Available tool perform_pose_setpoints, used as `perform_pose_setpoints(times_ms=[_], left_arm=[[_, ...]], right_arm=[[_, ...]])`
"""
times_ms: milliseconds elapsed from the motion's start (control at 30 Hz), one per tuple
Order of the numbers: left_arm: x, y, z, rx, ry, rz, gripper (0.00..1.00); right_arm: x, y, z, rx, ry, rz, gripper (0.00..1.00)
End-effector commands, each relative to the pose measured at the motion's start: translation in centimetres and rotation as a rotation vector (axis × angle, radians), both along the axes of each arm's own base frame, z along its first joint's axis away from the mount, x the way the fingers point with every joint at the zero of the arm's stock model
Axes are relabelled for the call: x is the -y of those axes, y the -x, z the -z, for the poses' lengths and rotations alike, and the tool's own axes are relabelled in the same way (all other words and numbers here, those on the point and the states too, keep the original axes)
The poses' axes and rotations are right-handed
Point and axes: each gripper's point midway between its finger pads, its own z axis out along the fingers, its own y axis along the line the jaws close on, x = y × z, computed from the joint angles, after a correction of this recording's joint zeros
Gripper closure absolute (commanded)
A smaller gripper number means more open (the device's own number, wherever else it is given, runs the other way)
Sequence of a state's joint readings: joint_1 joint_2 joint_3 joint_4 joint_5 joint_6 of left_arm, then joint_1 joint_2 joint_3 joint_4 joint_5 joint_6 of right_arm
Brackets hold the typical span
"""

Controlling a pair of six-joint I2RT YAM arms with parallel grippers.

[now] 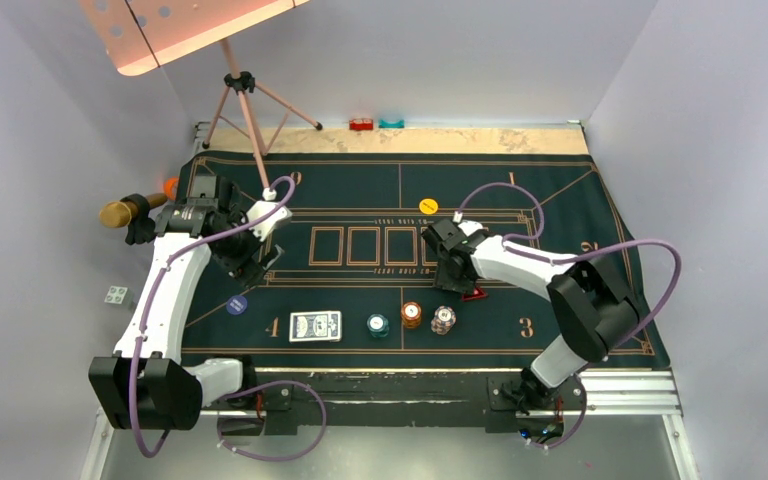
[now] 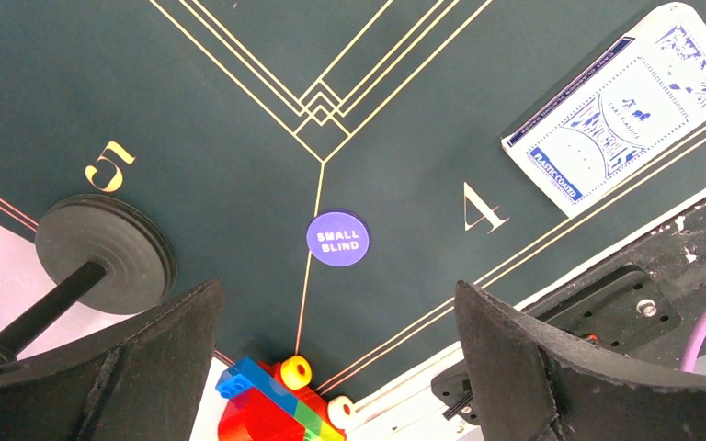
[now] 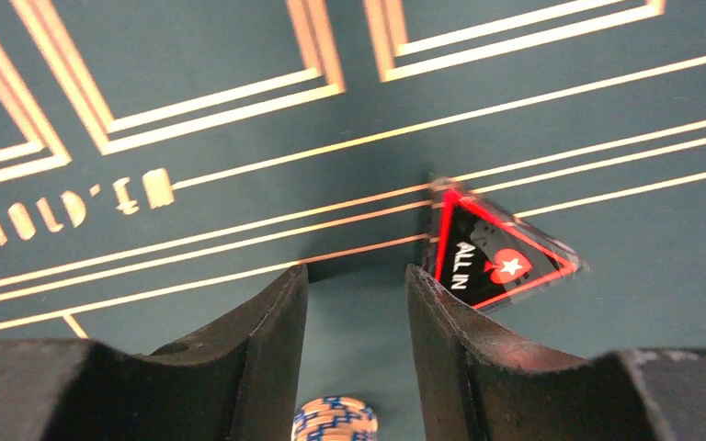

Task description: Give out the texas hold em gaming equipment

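Note:
My left gripper (image 1: 258, 262) is open and empty above the felt's left side. In the left wrist view (image 2: 337, 296) its jaws stand wide apart, with the blue "SMALL BLIND" disc (image 2: 337, 238) lying flat just beyond them. That disc (image 1: 237, 305) lies near seat 4. The blue-and-white card deck (image 1: 316, 326) (image 2: 628, 107) lies to its right. My right gripper (image 1: 457, 282) (image 3: 357, 274) is open a little and empty. The red "ALL IN" triangle marker (image 3: 501, 257) (image 1: 475, 294) lies beside its right fingertip. Teal (image 1: 377, 325), orange (image 1: 412, 314) (image 3: 335, 421) and white-red (image 1: 444, 320) chip stacks stand in a row. A yellow disc (image 1: 428, 206) lies farther back.
The green felt mat (image 1: 560, 170) covers the table. Small red (image 1: 362, 124) and teal (image 1: 392, 123) blocks sit at the back edge. A tripod stand (image 1: 245, 110) rises at the back left. A black round weight (image 2: 106, 253) and a coloured brick toy (image 2: 267, 404) lie near the left gripper.

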State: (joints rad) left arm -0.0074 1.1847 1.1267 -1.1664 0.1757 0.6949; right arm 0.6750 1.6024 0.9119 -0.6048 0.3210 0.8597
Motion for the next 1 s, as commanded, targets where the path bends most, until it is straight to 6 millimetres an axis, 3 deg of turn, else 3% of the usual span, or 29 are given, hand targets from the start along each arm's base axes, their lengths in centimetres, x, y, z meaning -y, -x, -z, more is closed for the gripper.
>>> perform_pose_setpoints(times_ms=[0,267,367,433,533,700,833,967], left_arm=[[0.0,-1.0,-1.1,0.050,0.002,0.009,0.00],[-0.1,-1.1,-1.1,0.049,-0.003,0.012,0.00],[-0.1,-1.1,-1.0,0.043,0.000,0.012,0.00],[0.1,-1.2,-1.0,0.040,0.011,0.008,0.00],[0.4,-1.4,-1.1,0.047,0.033,-0.012,0.00],[1.9,-1.8,-2.3,0.073,0.133,-0.075,0.00],[3.4,-1.5,-3.0,0.063,0.224,-0.107,0.00],[4.5,-0.7,-3.3,0.030,0.286,-0.106,0.00]], right_arm=[[3.7,0.2,-0.4,0.006,0.031,0.152,0.54],[7.0,0.2,-1.5,0.041,0.056,0.259,0.54],[7.6,0.2,-1.8,0.048,0.053,0.272,0.54],[7.2,-0.8,-2.6,0.084,0.039,0.242,0.55],[5.4,-2.5,-5.1,0.146,-0.012,0.153,0.54],[0.2,-4.9,-12.0,0.309,-0.112,-0.064,0.42],[-5.2,-5.1,-17.0,0.406,-0.151,-0.282,0.28],[-9.7,-4.0,-18.8,0.418,-0.206,-0.457,0.23]])
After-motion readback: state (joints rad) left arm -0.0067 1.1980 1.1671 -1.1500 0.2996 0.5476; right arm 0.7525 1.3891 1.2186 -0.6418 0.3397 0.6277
